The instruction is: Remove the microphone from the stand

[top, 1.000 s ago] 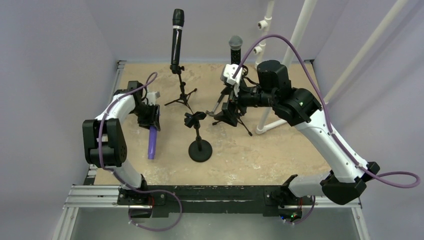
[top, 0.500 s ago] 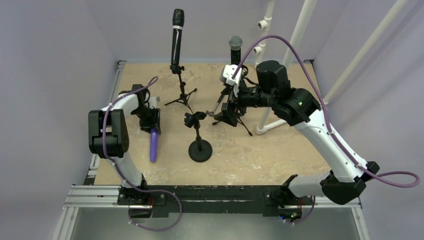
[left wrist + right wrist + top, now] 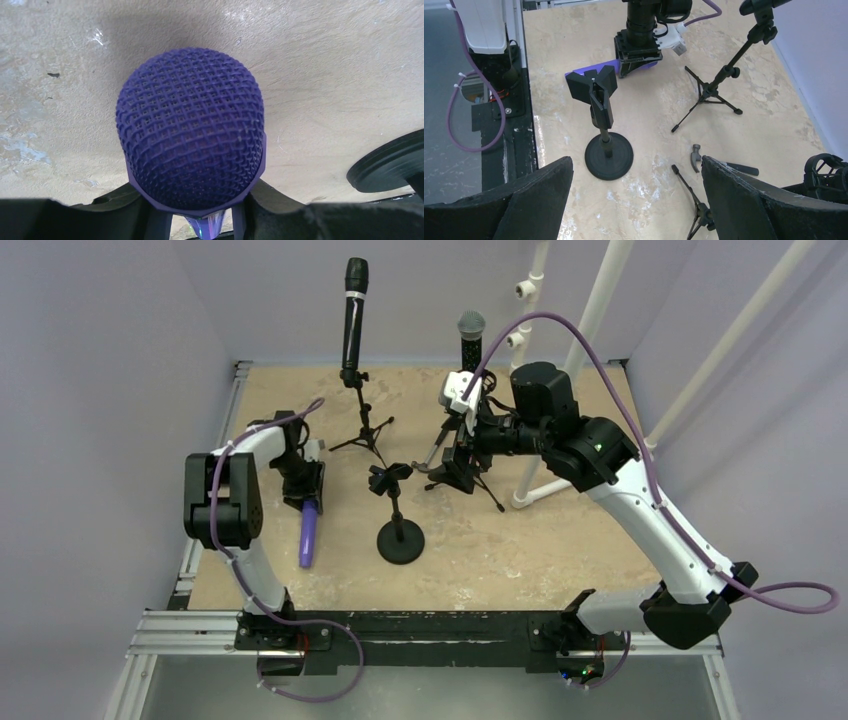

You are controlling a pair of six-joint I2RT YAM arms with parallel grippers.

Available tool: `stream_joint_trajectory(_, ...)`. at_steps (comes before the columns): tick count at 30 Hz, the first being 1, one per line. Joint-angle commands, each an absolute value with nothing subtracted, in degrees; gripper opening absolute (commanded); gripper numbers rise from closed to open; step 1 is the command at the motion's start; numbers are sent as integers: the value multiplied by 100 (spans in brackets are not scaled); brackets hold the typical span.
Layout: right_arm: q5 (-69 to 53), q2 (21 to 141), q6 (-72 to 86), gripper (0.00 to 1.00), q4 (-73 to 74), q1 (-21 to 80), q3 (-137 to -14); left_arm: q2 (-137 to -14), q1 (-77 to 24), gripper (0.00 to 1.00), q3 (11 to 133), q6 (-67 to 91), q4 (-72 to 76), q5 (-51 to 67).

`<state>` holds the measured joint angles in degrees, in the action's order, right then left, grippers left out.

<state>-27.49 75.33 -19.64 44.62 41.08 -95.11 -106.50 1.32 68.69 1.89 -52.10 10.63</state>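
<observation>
Purple microphone [image 3: 190, 130] slightly lower than before, clenched in left pincer [image 3: 306, 492]; right pincer [image 3: 635, 160] wide apart, empty.

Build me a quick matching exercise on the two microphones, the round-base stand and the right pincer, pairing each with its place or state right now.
Things:
1. purple microphone
2. white-banded black microphone
3. round-base stand
4. right pincer

Places or states:
A. open wide, holding nothing
B. holds no microphone
C. gripped by the left pincer
D. upright on a tripod stand at the back of the table

Pairs: 1-C, 2-D, 3-B, 4-A
</observation>
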Motion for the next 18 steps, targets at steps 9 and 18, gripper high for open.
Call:
stream_joint_trajectory(9,-2787,7397,-2099,96,4351,4091,-9287,-10906,-167,52,6899,307,-5183,642)
stream_joint_trajectory(18,-2960,7447,-2228,96,4232,4091,-8857,-10229,-155,64,6955,125,-5220,862)
